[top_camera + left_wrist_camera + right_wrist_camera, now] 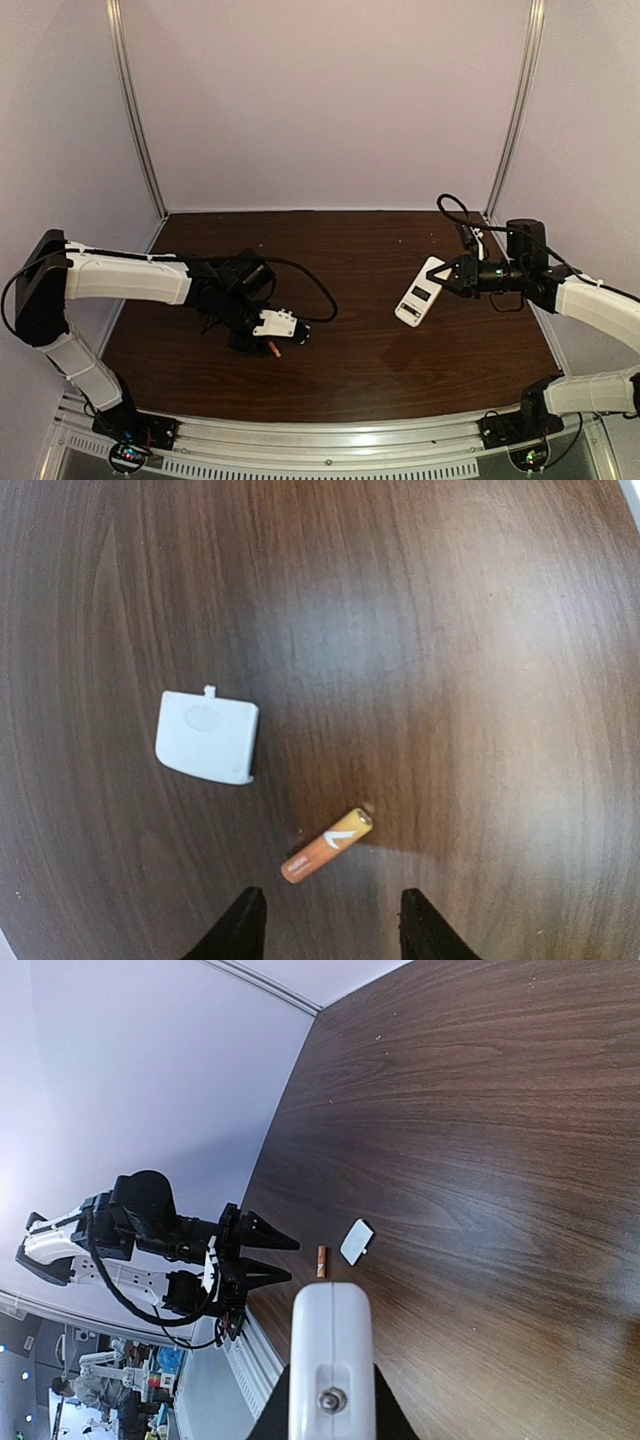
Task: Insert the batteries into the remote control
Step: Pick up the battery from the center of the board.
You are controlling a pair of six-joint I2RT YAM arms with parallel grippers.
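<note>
The right pincer point(330, 1415) clamps one end of the white remote point(331, 1360), low in the middle. Beyond it on the dark counter point(480, 1140) lie an orange battery point(321, 1261) and, just beside it, a small white cover point(356, 1242). The left pincer point(293, 1260) points at the battery, jaws apart.

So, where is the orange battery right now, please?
On the left of the table, the left wrist view shows the orange battery just ahead of the left end effector, near the white cover.
</note>
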